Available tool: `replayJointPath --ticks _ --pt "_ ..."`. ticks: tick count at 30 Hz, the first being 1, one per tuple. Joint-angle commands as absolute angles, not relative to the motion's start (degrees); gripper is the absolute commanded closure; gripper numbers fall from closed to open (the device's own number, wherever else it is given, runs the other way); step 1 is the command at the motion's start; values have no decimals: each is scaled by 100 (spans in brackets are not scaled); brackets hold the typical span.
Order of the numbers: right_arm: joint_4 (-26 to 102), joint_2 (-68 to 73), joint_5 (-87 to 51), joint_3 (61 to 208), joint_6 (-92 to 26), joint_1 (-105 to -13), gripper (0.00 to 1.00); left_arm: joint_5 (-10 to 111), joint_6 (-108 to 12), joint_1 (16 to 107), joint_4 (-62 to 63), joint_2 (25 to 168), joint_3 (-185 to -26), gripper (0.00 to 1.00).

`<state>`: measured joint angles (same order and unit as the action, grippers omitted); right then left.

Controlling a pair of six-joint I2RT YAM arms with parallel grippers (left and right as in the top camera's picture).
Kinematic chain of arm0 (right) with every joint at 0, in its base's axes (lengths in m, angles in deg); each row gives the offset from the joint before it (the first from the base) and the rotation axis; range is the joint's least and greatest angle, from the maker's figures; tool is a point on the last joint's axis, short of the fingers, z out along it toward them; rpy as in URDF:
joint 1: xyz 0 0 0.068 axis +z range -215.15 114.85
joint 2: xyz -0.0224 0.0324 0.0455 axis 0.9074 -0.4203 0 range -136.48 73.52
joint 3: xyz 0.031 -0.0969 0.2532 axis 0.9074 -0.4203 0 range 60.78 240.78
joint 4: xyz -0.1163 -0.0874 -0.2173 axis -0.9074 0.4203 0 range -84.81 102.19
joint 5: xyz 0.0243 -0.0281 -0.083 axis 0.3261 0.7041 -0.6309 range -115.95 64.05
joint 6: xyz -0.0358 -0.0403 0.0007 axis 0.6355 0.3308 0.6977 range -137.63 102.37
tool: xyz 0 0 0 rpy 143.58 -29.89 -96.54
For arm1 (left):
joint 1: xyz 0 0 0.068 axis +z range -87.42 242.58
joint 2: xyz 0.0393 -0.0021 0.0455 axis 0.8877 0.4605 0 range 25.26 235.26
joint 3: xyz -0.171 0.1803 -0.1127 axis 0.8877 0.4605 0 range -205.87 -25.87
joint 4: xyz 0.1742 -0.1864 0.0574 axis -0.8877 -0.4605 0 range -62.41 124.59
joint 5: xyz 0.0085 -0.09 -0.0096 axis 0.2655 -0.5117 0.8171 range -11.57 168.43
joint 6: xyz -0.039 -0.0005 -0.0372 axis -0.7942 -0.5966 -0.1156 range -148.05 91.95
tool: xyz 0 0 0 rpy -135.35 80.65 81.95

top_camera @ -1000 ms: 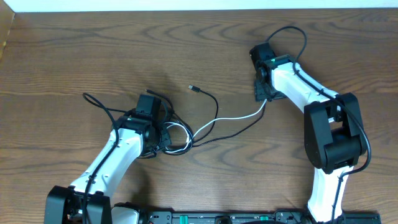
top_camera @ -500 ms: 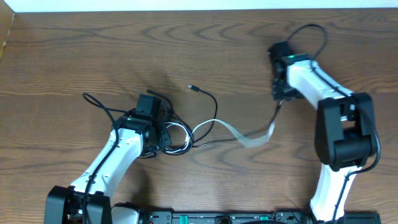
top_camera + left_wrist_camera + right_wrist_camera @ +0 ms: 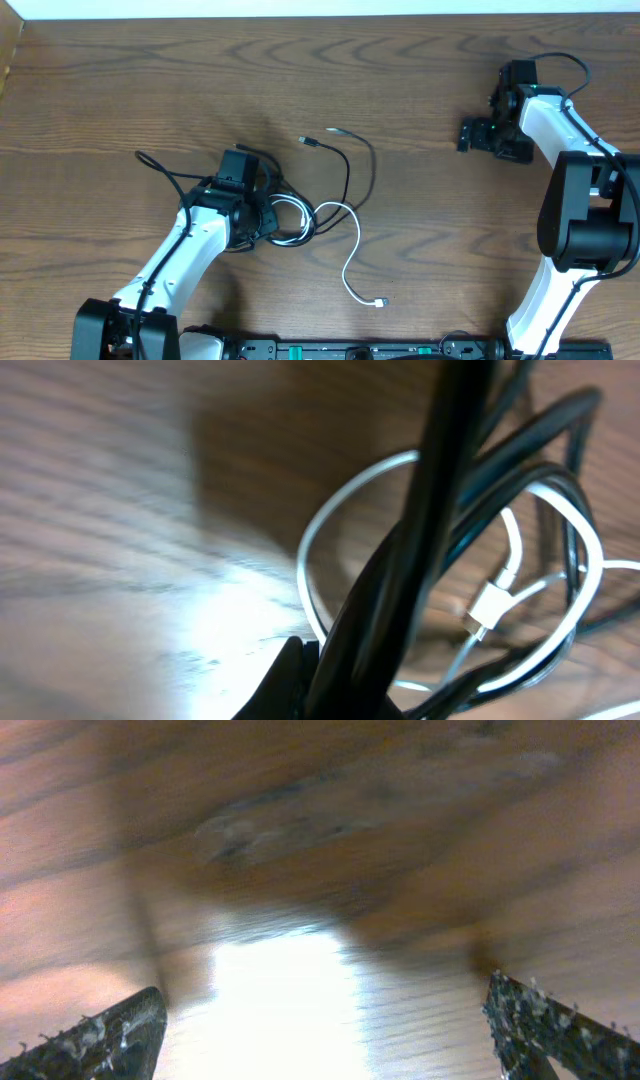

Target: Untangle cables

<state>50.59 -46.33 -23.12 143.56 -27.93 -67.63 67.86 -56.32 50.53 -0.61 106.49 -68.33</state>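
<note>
**Overhead view.** On the left half of the desk (image 3: 120,80), the left fingers (image 3: 262,222) are pressing into the knot of cables (image 3: 285,212). The arm's own black cable is looping out at the far left. From the knot, two black cords (image 3: 348,170) are arching toward the far side, each ending in a small plug. The white cord (image 3: 357,238) is looping out to the right and curling back toward the near edge, and its plug (image 3: 378,302) is lying free on the wood. At the far right, the right fingers (image 3: 467,136) are sitting over bare desk, well apart from every cord.

**Left wrist view.** This view is showing the grip that the arm is covering from above. The left fingers (image 3: 285,680) are clenching the black cords (image 3: 440,510), which are rising as a thick bundle from the lower edge. Behind the bundle, the white cord (image 3: 310,550) is lying in rings around a small white connector (image 3: 490,605).

**Right wrist view.** The right fingers (image 3: 110,1035) are standing released, one tip at each lower corner. Only blurred wood grain is showing between them, a spread the overhead view is giving only coarsely.
</note>
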Motion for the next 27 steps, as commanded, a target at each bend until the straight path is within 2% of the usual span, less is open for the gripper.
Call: replayJointPath --ticks 1,9,15,21,27 --pt "5037 -5127 145 14046 -1845 -6575 2 6067 -5582 5149 130 10697 -6820 92" --pt "5112 -5127 2490 14046 -608 -6496 27 4251 -4719 5442 849 10697 -6820 92" --pt "5376 -5125 4175 14046 411 -6335 21 3919 -4262 5518 1013 10697 -6820 92" --pt "5333 -5125 4345 14046 691 -5841 22 2795 -3790 5518 1419 10697 -6820 92" --pt "5077 -5125 4634 14046 691 -5229 32 2334 -3794 5518 1898 10697 -6820 92"
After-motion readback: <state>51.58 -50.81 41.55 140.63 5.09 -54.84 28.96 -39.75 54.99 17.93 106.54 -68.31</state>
